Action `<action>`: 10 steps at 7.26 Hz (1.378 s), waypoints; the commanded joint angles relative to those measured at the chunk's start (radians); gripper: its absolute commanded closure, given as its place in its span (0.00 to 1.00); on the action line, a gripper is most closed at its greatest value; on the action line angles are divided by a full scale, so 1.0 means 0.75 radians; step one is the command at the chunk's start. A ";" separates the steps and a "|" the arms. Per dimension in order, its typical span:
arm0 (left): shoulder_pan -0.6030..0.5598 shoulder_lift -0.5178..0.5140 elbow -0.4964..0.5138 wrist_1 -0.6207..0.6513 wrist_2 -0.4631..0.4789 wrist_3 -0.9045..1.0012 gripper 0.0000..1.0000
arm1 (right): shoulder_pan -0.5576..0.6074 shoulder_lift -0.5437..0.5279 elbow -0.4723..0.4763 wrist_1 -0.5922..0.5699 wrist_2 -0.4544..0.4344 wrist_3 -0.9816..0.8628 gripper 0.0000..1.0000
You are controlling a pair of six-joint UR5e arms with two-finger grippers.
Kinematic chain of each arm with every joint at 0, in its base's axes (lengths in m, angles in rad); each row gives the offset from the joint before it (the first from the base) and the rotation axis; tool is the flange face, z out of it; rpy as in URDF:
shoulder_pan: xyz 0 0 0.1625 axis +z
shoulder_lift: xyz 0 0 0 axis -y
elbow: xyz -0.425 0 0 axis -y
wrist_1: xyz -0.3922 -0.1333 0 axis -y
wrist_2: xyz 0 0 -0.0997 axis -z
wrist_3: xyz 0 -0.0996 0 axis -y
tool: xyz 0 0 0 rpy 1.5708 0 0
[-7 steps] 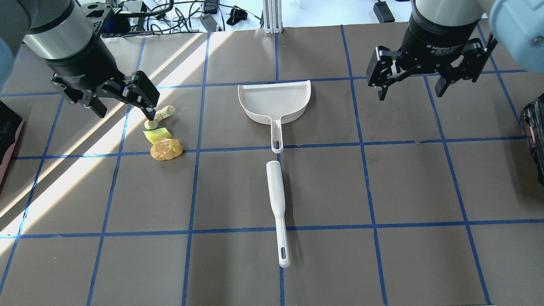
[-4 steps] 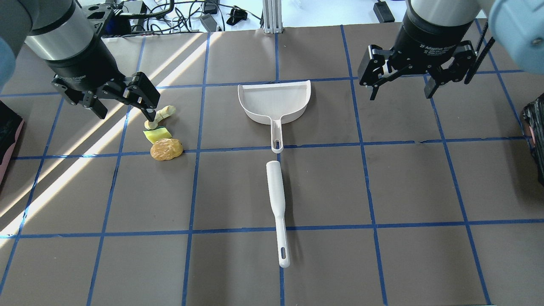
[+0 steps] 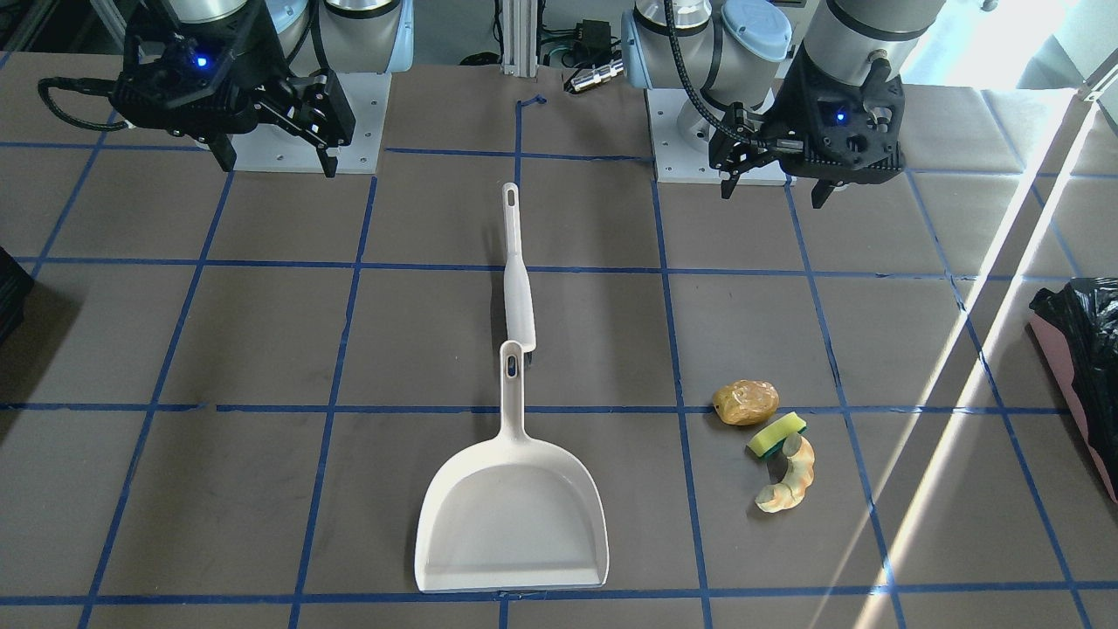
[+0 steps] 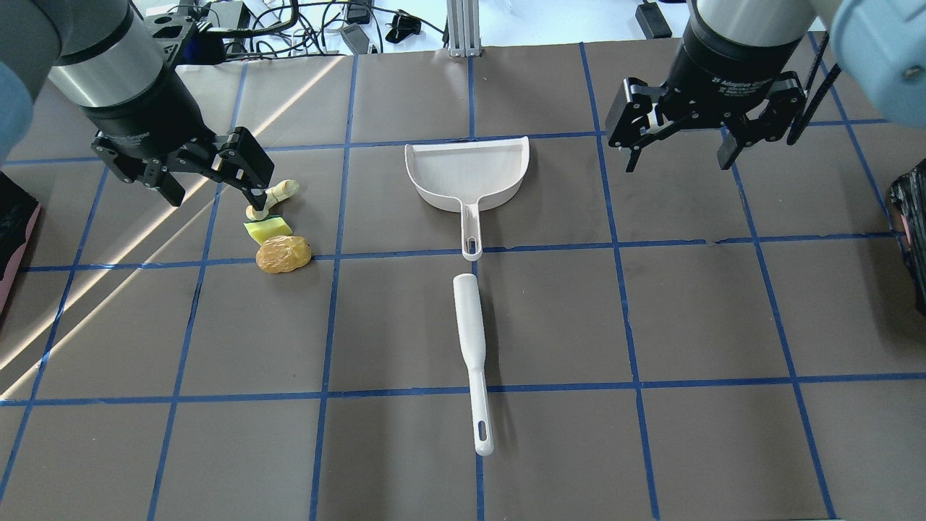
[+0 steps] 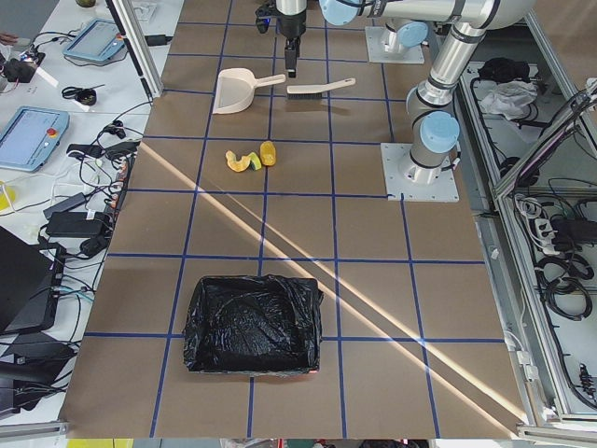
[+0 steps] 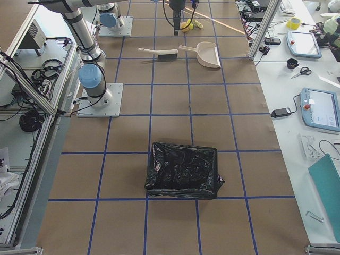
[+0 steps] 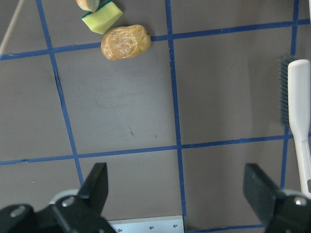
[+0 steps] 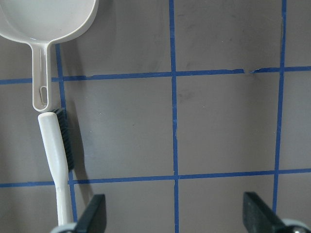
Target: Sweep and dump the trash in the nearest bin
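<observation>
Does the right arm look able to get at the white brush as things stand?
Probably yes. The right pincer is open and holds nothing, and the brush lies flat with nothing over it. Only the dustpan handle's end sits near its bristle end.

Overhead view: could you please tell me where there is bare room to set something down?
Bare: between the brush and the black bag at right; left of the brush, robot-side of the trash. Crowded: where dustpan handle nears brush.

Trash [image 4: 268, 229] left of dustpan [image 4: 466, 176], brush [image 4: 470, 340]
</observation>
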 commanded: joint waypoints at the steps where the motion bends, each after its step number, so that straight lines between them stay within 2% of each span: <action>1: 0.002 -0.003 -0.010 0.005 -0.006 -0.022 0.00 | 0.002 0.001 0.001 0.000 0.004 -0.014 0.00; 2: 0.002 -0.026 -0.010 0.030 -0.010 -0.025 0.00 | 0.002 -0.001 0.011 0.006 0.018 -0.022 0.00; 3: 0.004 -0.083 -0.008 0.143 -0.008 -0.049 0.00 | 0.006 -0.003 0.040 0.006 0.065 -0.026 0.00; 4: 0.004 -0.158 0.002 0.276 -0.008 -0.059 0.00 | 0.010 -0.028 0.080 0.002 0.092 -0.030 0.00; 6: -0.002 -0.330 0.065 0.381 -0.012 -0.092 0.00 | 0.077 -0.036 0.144 0.000 0.096 -0.014 0.00; 7: -0.004 -0.424 0.153 0.392 -0.024 -0.137 0.00 | 0.187 -0.028 0.189 -0.077 0.100 0.027 0.00; 8: -0.020 -0.516 0.257 0.390 -0.022 -0.141 0.00 | 0.281 -0.026 0.280 -0.152 0.096 0.147 0.00; 9: -0.049 -0.592 0.347 0.378 -0.012 -0.153 0.00 | 0.349 -0.028 0.385 -0.216 0.100 0.168 0.00; 10: -0.075 -0.653 0.423 0.372 -0.012 -0.174 0.00 | 0.435 -0.026 0.491 -0.360 0.100 0.231 0.00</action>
